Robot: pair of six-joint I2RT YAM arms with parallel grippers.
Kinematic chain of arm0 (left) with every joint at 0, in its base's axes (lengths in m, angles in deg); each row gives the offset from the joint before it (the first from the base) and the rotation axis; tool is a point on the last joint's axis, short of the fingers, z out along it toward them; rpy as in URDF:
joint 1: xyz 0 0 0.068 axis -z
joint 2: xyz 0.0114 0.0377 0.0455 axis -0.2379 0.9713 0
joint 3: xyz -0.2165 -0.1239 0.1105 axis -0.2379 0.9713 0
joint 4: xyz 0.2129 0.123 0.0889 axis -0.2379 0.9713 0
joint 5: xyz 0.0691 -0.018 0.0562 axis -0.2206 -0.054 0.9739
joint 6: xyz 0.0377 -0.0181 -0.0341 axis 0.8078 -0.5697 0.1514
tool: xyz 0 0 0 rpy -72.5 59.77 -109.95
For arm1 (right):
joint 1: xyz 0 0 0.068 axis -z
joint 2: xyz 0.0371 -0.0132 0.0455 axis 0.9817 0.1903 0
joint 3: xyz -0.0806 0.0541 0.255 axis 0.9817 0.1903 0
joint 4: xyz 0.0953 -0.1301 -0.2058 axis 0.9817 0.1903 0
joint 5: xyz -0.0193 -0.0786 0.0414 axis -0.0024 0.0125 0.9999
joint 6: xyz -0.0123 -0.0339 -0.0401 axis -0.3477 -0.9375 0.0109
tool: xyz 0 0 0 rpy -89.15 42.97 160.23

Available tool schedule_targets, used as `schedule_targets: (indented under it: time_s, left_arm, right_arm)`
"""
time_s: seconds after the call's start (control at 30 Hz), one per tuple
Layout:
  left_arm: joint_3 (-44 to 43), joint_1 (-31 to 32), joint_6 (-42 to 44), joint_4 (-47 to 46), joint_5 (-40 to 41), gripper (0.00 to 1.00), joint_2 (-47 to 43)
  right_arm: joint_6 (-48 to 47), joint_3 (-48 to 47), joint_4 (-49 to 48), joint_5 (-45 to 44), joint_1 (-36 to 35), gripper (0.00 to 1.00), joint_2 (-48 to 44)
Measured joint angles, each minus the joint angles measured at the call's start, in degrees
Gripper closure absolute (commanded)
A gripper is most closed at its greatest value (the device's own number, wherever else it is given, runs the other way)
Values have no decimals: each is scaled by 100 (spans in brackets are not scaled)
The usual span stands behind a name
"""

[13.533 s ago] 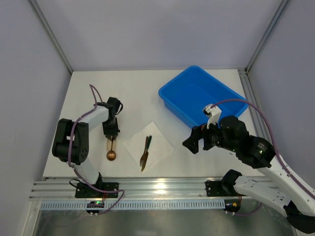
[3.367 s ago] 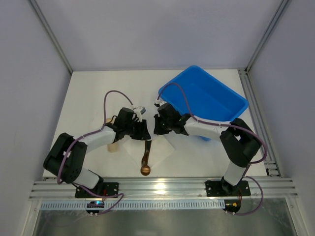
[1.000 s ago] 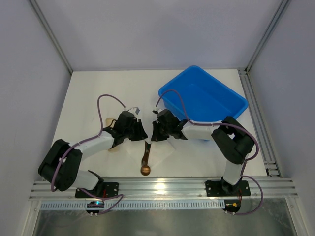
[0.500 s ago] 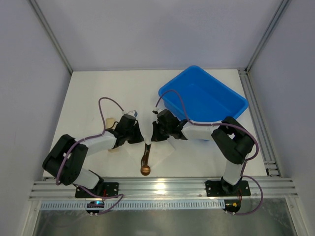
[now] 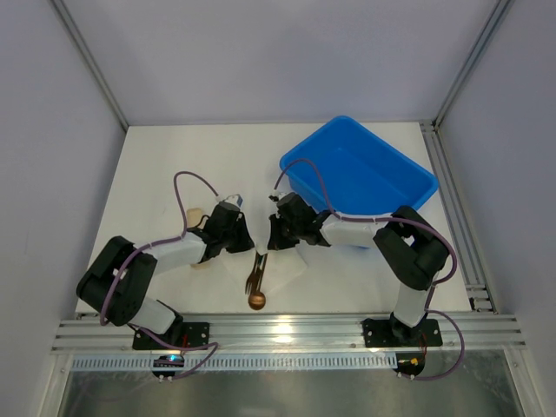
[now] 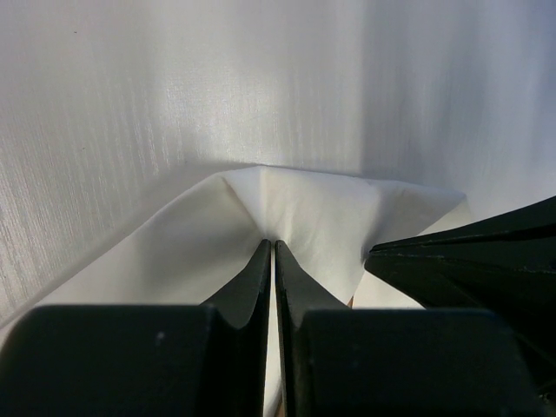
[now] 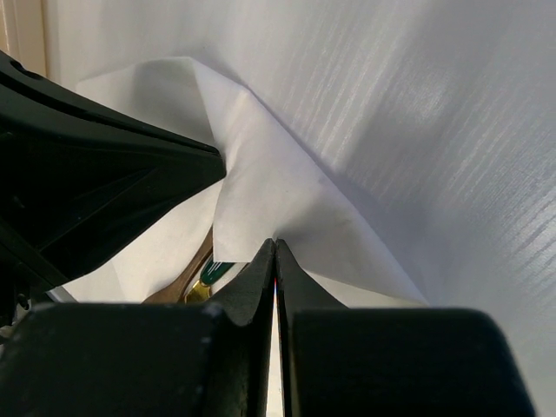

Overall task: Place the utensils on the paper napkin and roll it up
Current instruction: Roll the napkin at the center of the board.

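Works low over the near middle of the white table [image 5: 174,165], both arms bent inward, gripper heads almost meeting.

Left: pinches the paper napkin [image 5: 285,266] with the left gripper [image 5: 248,238]. Shows fingers pressed flat together in the left wrist view, tips set into a raised fold of the sheet [image 6: 295,208]. No gap between the jaws.

Right: pinches the same napkin from the right side with the right gripper [image 5: 271,236], likewise closed. Shows tips meeting on a lifted edge of the paper [image 7: 261,165] in the right wrist view, with the black bulk of the left gripper filling the left of that view.

Napkin: tents up off the table between the two grippers at its far part; lies flat at the near right.

Utensils: near of the grippers, lengthwise near to far. Fork [image 5: 251,280] tines just far of the round spoon [image 5: 257,301] bowl; handles running far, under the raised paper. Cannot tell whether the bowl rests on the napkin's near corner or just off it. Reveals a bronze handle [image 7: 195,271] with a green patch under the lifted sheet in the right wrist view; cannot tell which utensil.

Elsewhere: blue bin [image 5: 382,187] at far right, just beside the right arm. Tan cylinder [image 5: 196,214] to the left, partly hidden behind the left arm.
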Motion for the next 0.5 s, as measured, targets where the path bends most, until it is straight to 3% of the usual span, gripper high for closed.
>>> schedule_targets:
  time_s: [0.5]
  left_arm:
    - [2, 0, -9, -7, -7, 96, 0]
  right_arm:
    - [-205, -61, 245, -61, 295, 96, -146]
